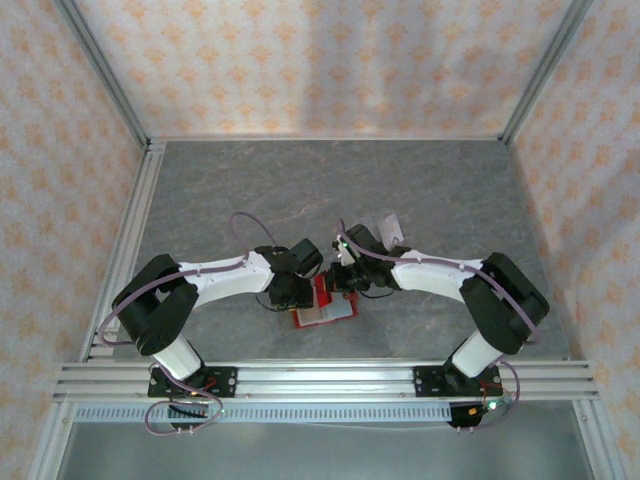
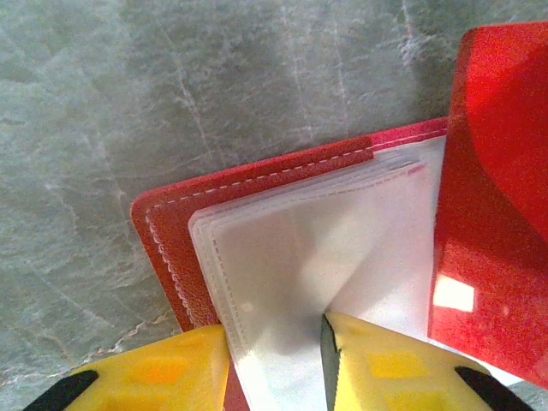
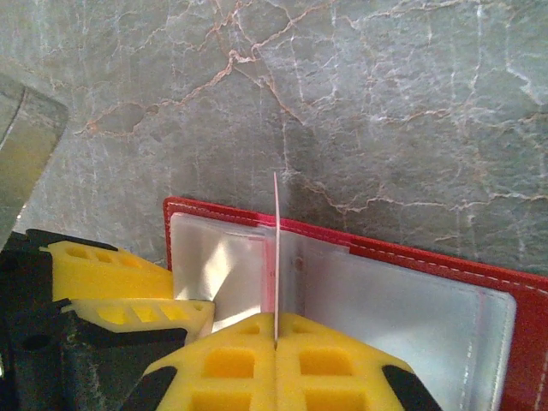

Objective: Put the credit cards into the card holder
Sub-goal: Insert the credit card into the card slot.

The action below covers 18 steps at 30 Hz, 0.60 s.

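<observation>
Card is edge-on, clenched in the right gripper, with its long axis running to 12 o'clock from the jaws and its tip over the sleeve mouths of the open wallet; whether it touches them I can't tell. The wallet lies flat on the table at 6 o'clock in the top view, between both grippers. The left gripper, at 9 o'clock of the right one, looks part open over a pale sleeve, so the right arm likely pushes the card on toward 12 into a pocket, though slot alignment is unclear.
</observation>
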Tool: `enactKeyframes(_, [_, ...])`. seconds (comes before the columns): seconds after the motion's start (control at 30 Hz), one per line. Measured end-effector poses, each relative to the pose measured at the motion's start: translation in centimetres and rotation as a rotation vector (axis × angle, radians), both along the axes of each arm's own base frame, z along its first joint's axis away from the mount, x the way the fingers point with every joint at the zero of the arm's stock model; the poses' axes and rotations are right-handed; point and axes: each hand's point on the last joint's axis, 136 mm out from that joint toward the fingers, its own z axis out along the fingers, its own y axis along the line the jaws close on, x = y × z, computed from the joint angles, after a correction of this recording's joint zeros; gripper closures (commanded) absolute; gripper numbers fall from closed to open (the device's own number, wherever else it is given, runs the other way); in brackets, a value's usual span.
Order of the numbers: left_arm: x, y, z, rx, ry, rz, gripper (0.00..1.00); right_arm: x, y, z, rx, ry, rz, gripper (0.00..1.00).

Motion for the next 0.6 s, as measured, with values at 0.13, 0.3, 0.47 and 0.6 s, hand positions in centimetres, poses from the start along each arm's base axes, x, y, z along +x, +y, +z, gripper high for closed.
enactKeyframes(0.13, [0.0, 0.0, 0.0, 0.0, 0.0, 0.0, 0.66, -0.06, 0.18, -0.01, 0.013, 0.008, -0.002, 1.0])
enactKeyframes(0.3, [0.0, 0.01, 0.0, 0.001, 0.0, 0.0, 0.66, -0.06, 0.19, -0.16, 0.02, 0.014, -0.009, 1.0])
enactKeyframes(0.47, [0.01, 0.01, 0.0, 0.001, -0.001, 0.0, 0.66, -0.09, 0.09, -0.26, 0.021, 0.02, -0.012, 1.0])
enactKeyframes(0.6, [0.0, 0.02, 0.0, 0.001, 0.0, 0.0, 0.66, -0.16, -0.03, -0.37, 0.014, 0.023, -0.013, 1.0])
